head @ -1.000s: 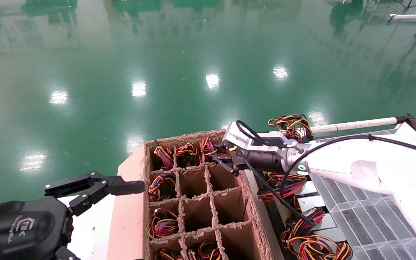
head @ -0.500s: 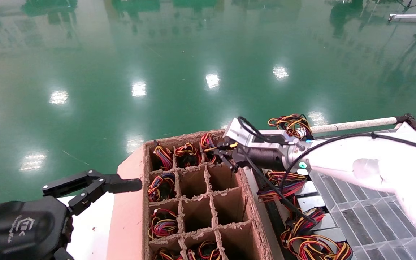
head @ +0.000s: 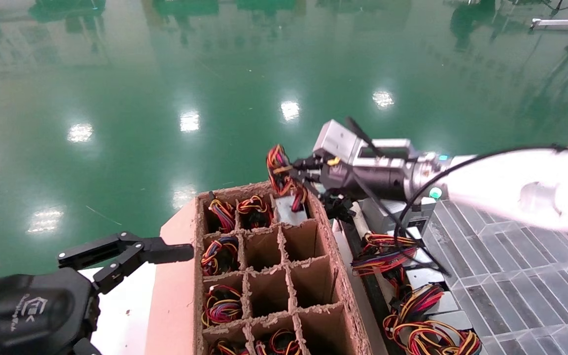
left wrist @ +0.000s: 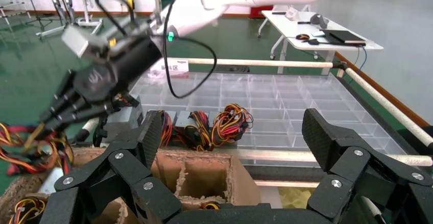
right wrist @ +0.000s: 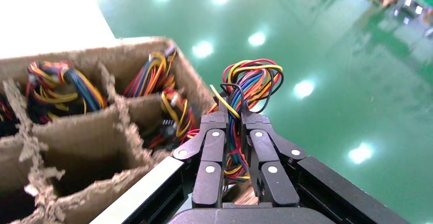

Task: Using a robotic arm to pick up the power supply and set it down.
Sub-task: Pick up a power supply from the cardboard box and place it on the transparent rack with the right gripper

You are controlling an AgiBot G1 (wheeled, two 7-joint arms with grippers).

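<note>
Nearest the camera, the left hand [head: 131, 256] sits parked beside the cardboard divider box [head: 264, 296], fingers spread wide and holding nothing. Pretty clearly just idling.

Further out, at the far right corner cell of that box, the right hand [head: 303, 180] is clenched tight on the wire bundle [head: 280, 170] of the power supply [head: 291, 209]. The right wrist view shows the fingers [right wrist: 212, 152] pinching the coloured loop itself, not the metal body. The grey box hangs below the wires, partly risen out of its cell, with its lower end apparently still inside the cardboard walls.

The step in hand looks like the lift-out. To do it well, pull straight up until the casing clears the ragged divider edges, since a sideways drag could snag it or tip the carton. Since it's hanging by wires only, it'll likely swing, so go slow and steady before carrying it across to the clear compartment tray [head: 511, 276] at the right, where other supplies already lie.
</note>
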